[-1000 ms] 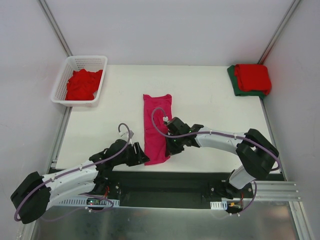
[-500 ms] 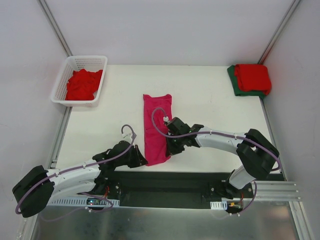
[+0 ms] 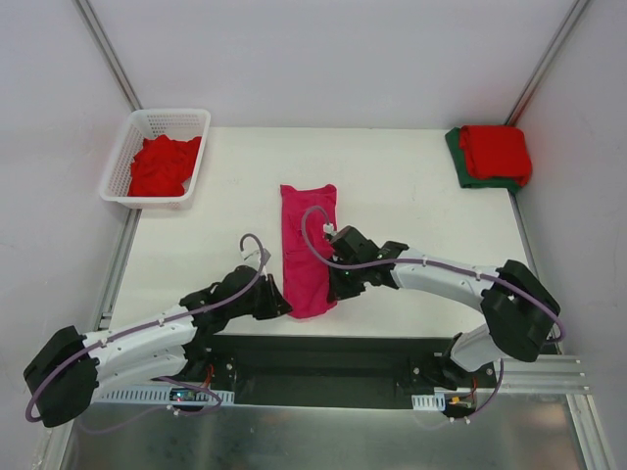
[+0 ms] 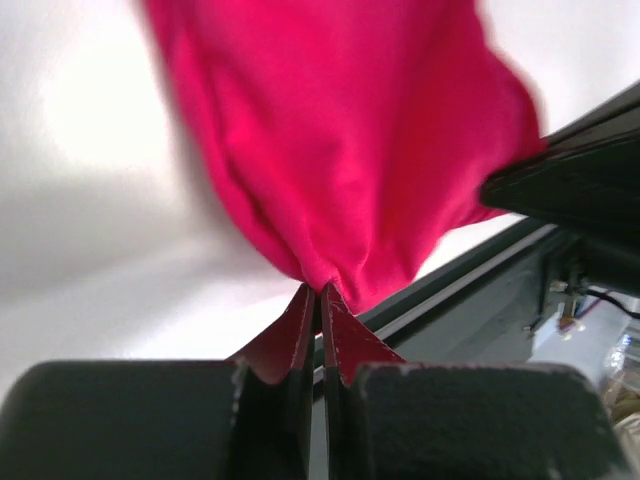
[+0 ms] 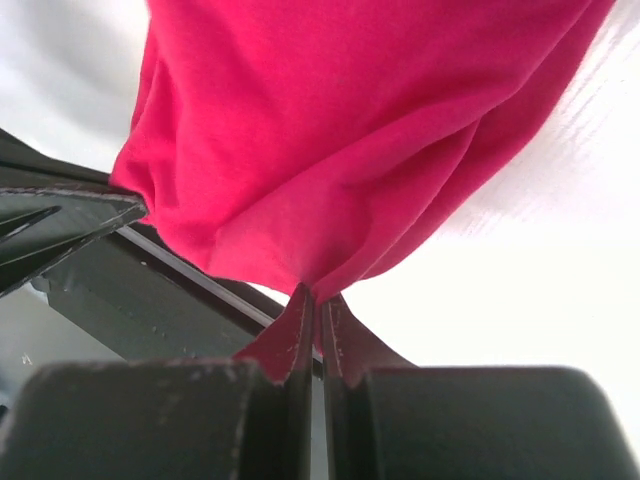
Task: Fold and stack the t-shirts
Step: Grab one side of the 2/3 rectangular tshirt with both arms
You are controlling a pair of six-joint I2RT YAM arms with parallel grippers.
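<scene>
Left end effector: my left end effector [image 3: 282, 307] is closed, its tips pinching the near left corner of the pink t-shirt [image 3: 309, 245]. In the left wrist view the cloth bunches into a tight pucker right at my fingertips [image 4: 306, 318].

Right end effector: my right end effector [image 3: 331, 292] is also closed and grips the near right corner of the same shirt. The cloth gathers into folds where my tips meet.

Pink t-shirt: it lies as a long narrow strip on the white surface [image 3: 411, 215], stretching straight away from both end effectors. Its near end is held between them, close to the near edge of the surface.

Spacing: my two end effectors sit near each other, with only the shirt's narrow near end between them.

Basket: a white basket [image 3: 167, 116] sits well beyond my left end effector and off to its left, at the far left corner. It holds crumpled red t-shirts [image 3: 162, 164].

Stack: well beyond my right end effector and to its right, in the far right corner, a folded red t-shirt [image 3: 495, 152] rests on a dark green t-shirt [image 3: 455, 143].
</scene>
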